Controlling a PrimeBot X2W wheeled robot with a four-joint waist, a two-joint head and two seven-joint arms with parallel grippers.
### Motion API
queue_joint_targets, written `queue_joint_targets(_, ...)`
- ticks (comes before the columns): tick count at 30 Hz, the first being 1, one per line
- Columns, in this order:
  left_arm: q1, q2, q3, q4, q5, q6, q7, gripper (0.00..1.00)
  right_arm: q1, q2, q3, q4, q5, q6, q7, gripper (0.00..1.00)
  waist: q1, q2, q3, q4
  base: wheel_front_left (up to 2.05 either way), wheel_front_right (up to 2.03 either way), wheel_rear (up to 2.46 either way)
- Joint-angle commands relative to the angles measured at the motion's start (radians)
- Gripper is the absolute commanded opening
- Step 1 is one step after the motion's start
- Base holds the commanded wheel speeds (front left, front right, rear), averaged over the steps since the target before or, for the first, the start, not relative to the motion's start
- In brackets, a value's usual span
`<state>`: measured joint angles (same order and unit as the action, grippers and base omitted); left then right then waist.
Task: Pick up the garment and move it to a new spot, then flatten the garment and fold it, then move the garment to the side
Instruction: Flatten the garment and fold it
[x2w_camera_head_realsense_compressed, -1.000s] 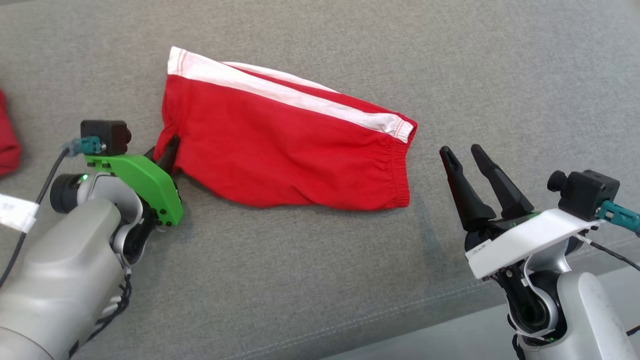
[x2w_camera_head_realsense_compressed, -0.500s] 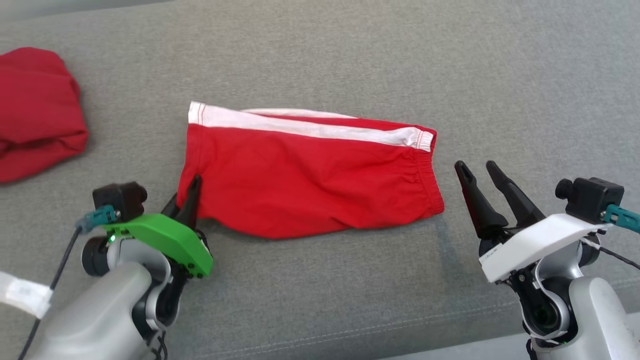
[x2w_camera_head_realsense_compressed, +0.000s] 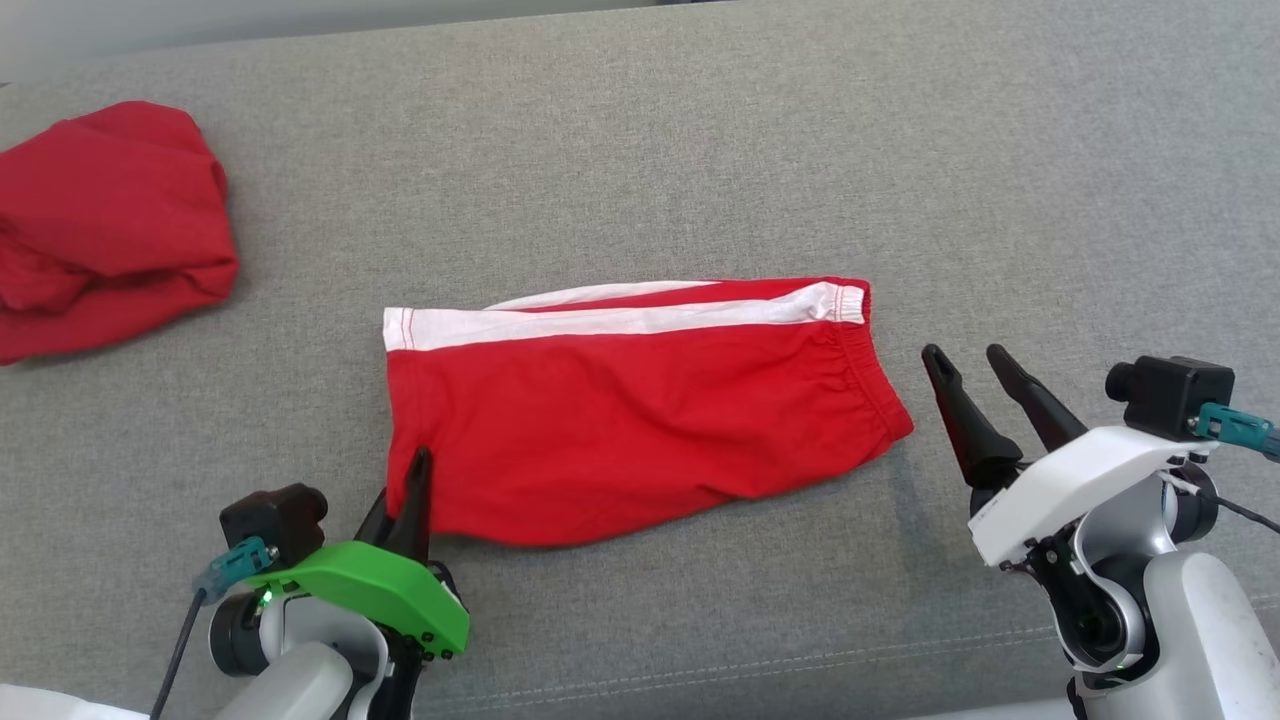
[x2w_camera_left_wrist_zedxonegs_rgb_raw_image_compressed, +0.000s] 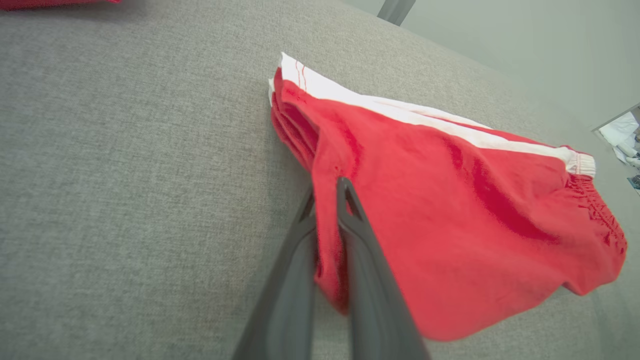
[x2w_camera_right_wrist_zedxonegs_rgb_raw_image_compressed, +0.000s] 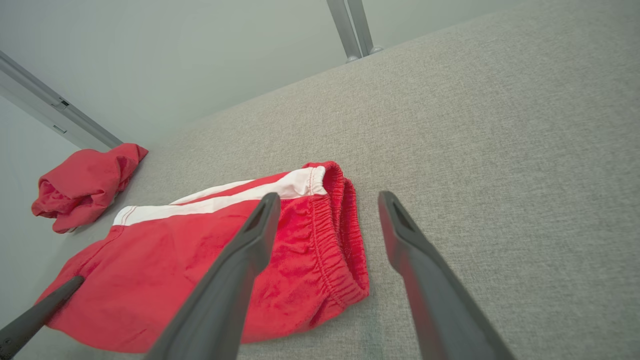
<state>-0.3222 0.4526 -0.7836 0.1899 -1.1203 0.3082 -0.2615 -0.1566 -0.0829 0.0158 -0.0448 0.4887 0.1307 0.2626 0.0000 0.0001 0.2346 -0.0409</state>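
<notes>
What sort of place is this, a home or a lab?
Probably a lab or test room, not certain: a wide grey fabric-covered surface, bare pale wall and metal rails behind it, red shorts and another red garment laid out.

Grey woven upholstered surface (x2w_camera_head_realsense_compressed: 640, 140) spread wide, a stitched seam (x2w_camera_head_realsense_compressed: 700, 668) ran near its front edge. Pale plain wall (x2w_camera_right_wrist_zedxonegs_rgb_raw_image_compressed: 200, 50) behind, two metal posts (x2w_camera_right_wrist_zedxonegs_rgb_raw_image_compressed: 354, 27) against it. Light was soft, even.

crumpled red cloth (x2w_camera_head_realsense_compressed: 105, 225) on grey upholstery (x2w_camera_head_realsense_compressed: 700, 150)

The left claw (x2w_camera_head_realsense_compressed: 418, 462) sits low with fingers pinched together; the right claw (x2w_camera_head_realsense_compressed: 965, 355) hovers, fingers spread wide.
</notes>
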Motion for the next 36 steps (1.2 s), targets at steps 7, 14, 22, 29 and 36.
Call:
queue_joint_targets(7, 0.022, -0.029, 0.025, 0.065, 0.036, -0.020, -0.003, 0.38, -0.016, -0.003, 0.008, 0.024, -0.009, 0.000, 0.005, 1.00, 0.0000, -0.0001, -0.009, -0.006, 0.00, 0.00, 0.00)
queue_joint_targets(14, 0.018, -0.041, 0.065, 0.102, 0.124, -0.006, -0.003, 1.00, -0.020, 0.000, 0.012, 0.042, -0.014, 0.000, -0.002, 1.00, 0.0000, -0.0001, -0.030, 0.001, 0.00, 0.00, 0.00)
queue_joint_targets(22, 0.064, -0.037, 0.154, 0.047, 0.308, 0.014, -0.003, 1.00, 0.002, -0.001, 0.002, 0.066, -0.044, 0.000, -0.014, 1.00, 0.0000, -0.0001, -0.073, 0.022, 0.00, 0.00, 0.00)
queue_joint_targets(29, 0.122, -0.021, 0.202, -0.006, 0.382, 0.016, -0.003, 1.00, 0.007, -0.009, 0.002, 0.103, -0.101, 0.000, -0.006, 1.00, 0.0000, -0.0001, -0.110, 0.039, 0.00, 0.00, 0.00)
queue_joint_targets(36, 0.185, -0.018, 0.249, -0.071, 0.413, 0.027, -0.003, 1.00, -0.020, -0.011, 0.001, 0.192, -0.121, 0.000, 0.018, 1.00, 0.0000, -0.0001, -0.140, 0.071, 0.00, 0.00, 0.00)
